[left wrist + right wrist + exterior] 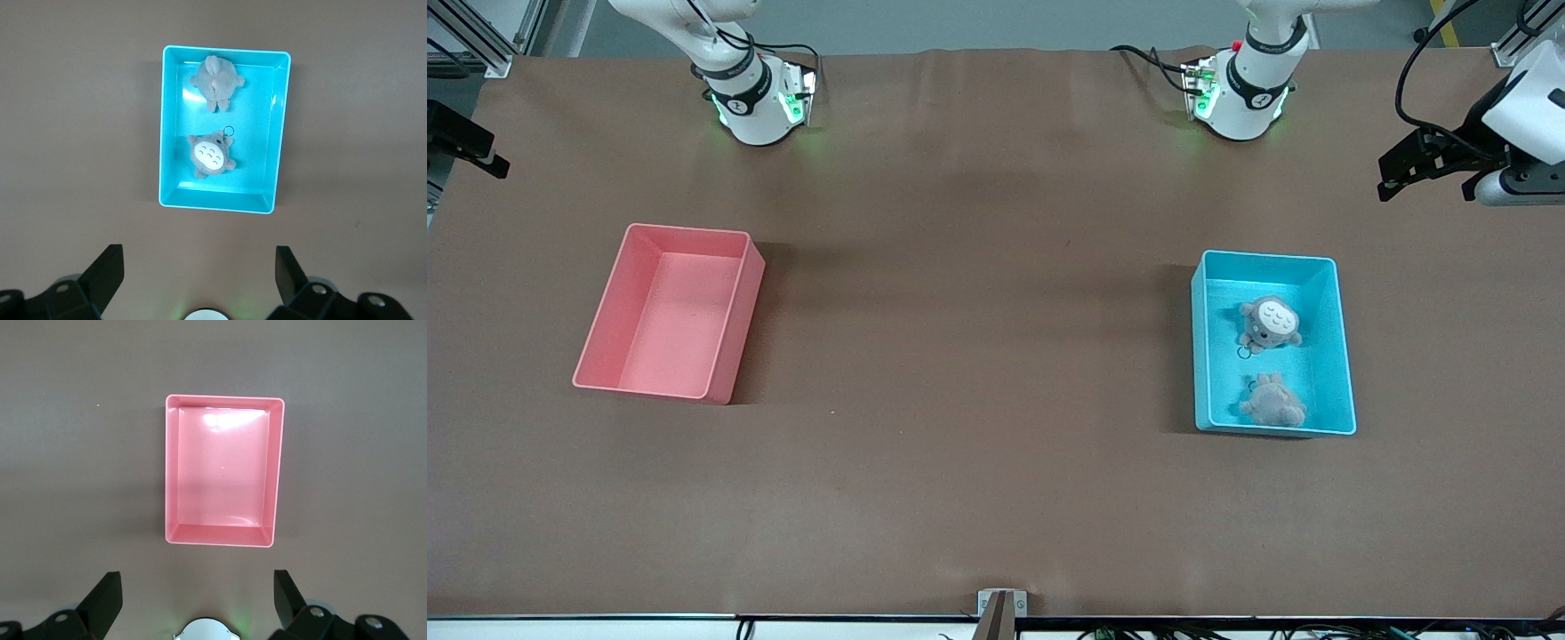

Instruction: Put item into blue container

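The blue container (1344, 342) (169, 127) stands toward the left arm's end of the table. Two grey plush toys lie inside it. One shows a white belly (1270, 323) (212, 155). The other (1273, 403) (216, 80) lies face down, nearer the front camera. My left gripper (1427, 173) (200, 257) hangs high, open and empty, over bare table between its base and the container. My right gripper (467, 142) (197, 580), partly cut off in the front view, is also high, open and empty, over bare table beside the pink bin.
An empty pink bin (740, 324) (172, 467) stands toward the right arm's end of the table. Brown table surface (978, 356) stretches between the two bins. A small mount (1001, 609) sits at the table's front edge.
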{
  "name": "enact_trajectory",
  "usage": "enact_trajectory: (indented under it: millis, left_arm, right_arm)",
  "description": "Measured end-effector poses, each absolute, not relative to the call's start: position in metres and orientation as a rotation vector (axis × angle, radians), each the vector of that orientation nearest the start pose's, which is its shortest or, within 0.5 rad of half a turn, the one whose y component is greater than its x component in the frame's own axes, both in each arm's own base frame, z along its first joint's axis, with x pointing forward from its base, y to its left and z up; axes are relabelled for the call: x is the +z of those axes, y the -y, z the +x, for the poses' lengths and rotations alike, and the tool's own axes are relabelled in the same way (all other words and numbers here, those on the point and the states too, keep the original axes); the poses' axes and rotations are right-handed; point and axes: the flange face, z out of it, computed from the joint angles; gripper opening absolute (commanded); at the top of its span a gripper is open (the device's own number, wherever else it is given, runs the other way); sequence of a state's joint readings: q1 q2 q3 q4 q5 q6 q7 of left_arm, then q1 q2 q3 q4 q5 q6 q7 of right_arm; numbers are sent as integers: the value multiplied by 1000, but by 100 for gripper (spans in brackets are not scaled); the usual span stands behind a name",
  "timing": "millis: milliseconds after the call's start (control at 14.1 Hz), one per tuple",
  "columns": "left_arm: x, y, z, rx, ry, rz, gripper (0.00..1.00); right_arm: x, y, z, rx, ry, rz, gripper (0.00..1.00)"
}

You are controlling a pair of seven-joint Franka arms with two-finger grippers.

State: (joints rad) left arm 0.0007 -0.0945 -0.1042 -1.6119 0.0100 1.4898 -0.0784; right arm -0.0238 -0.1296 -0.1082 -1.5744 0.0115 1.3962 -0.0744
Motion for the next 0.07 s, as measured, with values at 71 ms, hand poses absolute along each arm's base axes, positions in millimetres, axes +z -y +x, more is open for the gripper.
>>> enact_trajectory:
  millis: [71]
  left_arm:
    - [648, 55, 515, 44, -37, -3119, 100]
  right_arm:
    - [678, 68, 490, 65, -85, -3110, 100]
